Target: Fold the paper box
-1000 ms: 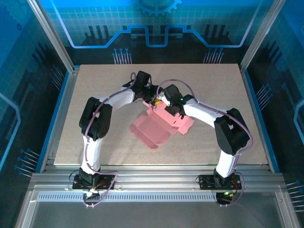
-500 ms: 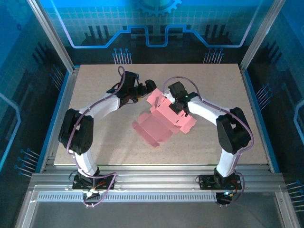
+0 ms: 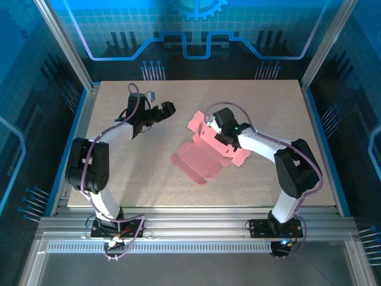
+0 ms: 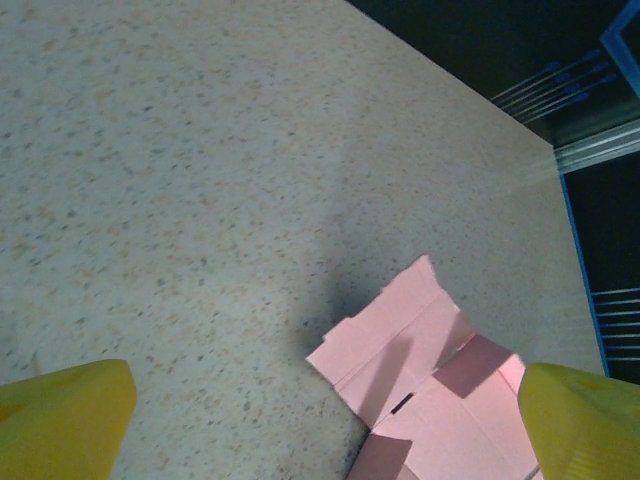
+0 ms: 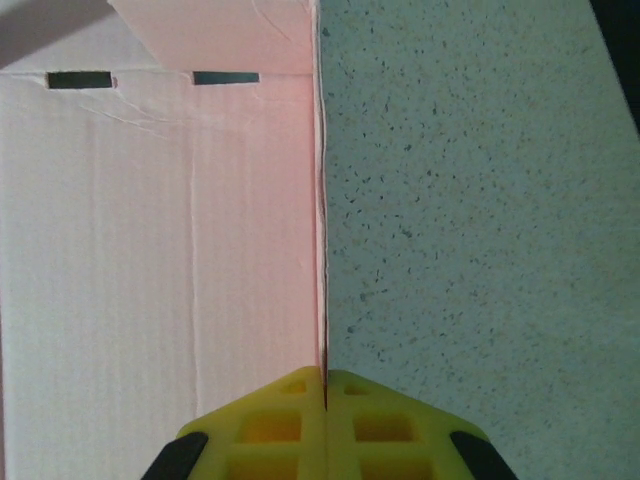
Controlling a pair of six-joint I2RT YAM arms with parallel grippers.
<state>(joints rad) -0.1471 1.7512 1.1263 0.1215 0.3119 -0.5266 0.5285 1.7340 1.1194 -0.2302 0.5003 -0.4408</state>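
The paper box (image 3: 199, 159) is a pink creased cutout, partly folded, lying mid-table with one flap raised at its far end. My right gripper (image 3: 211, 132) is shut on the edge of an upright pink panel; in the right wrist view that panel (image 5: 160, 230) runs edge-on straight up from the closed yellow jaws (image 5: 325, 385). My left gripper (image 3: 169, 108) is open and holds nothing, hovering left of the box and apart from it. In the left wrist view, the box's tabbed corner (image 4: 400, 335) lies between the two spread yellow fingertips (image 4: 70, 415).
The speckled beige table (image 3: 131, 173) extends bare to the left, front and far right of the box. Aluminium frame rails (image 3: 196, 223) border the near edge, and blue enclosure walls stand around the table.
My left gripper opened, let go of the box's far flap and drew back to the left. The right gripper stayed shut on the box, which shifted slightly right.
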